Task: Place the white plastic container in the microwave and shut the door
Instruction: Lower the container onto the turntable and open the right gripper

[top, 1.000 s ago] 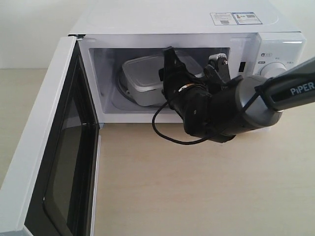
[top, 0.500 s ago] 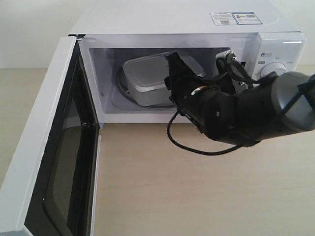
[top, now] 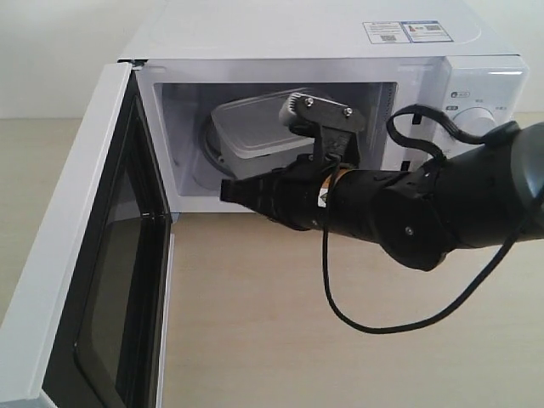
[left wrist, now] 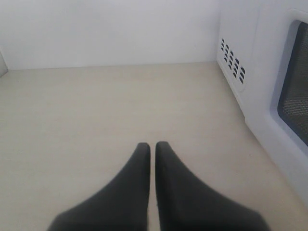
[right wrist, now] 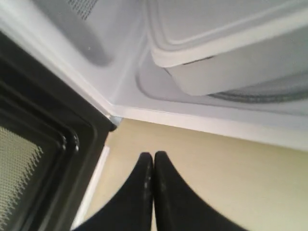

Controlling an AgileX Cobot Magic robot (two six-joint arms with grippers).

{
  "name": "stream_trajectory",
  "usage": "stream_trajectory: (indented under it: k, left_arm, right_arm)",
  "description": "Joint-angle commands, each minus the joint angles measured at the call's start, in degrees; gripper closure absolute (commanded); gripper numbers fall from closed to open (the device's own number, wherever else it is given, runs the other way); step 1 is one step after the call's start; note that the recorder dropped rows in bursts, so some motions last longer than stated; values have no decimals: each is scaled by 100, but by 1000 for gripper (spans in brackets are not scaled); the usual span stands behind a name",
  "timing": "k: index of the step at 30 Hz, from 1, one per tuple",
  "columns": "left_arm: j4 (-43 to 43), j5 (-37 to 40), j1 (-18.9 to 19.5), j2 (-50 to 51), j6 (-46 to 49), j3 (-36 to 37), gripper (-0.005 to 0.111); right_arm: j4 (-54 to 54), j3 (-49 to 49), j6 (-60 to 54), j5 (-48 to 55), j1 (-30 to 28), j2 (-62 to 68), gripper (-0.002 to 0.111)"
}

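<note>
The pale wooden desk point(top: 340, 357) carries the microwave point(top: 297, 34), a white box with label stickers point(top: 406, 31) on top and a round dial point(top: 476, 123) at its right side. The door point(top: 76, 255) stands swung wide open on the left, its black inner frame and dark window facing the cavity. The black right arm point(top: 425, 212) reaches across the front of the opening, a loose cable point(top: 374, 323) looping down from it over the desk. The white plastic container point(top: 251, 127) sits inside the microwave, lid on, on the glass turntable point(right wrist: 250, 96), apart from the arm. The right hand point(top: 226, 189) hangs just outside the cavity's front lip, low over the desk and pointing toward the hinge side; its fingers are clenched tip to tip on nothing. The left hand point(left wrist: 152, 147) hovers over bare desk beside the microwave's vented white side wall, its fingers likewise pressed together and empty.
</note>
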Motion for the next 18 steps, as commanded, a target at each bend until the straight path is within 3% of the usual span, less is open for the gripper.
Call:
stream_trajectory:
  k: [1,6,14,18]
  left_arm:
    - [-37,2,9,-16,-36,24,102]
    - [-37,2,9,-16,-36,24,102]
    - [-37,2,9,-16,-36,24,102]
    - [-37,2,9,-16,-36,24,102]
  right_arm:
    - [-125,11,-1024,-336,-20,330,108]
    - [153,0,-1200,-1264,-20,785,108]
    - [645,-680,-1787,-1245,-20,1208,108]
    - [1656,-971,-2488,-1221,-20,1361,108]
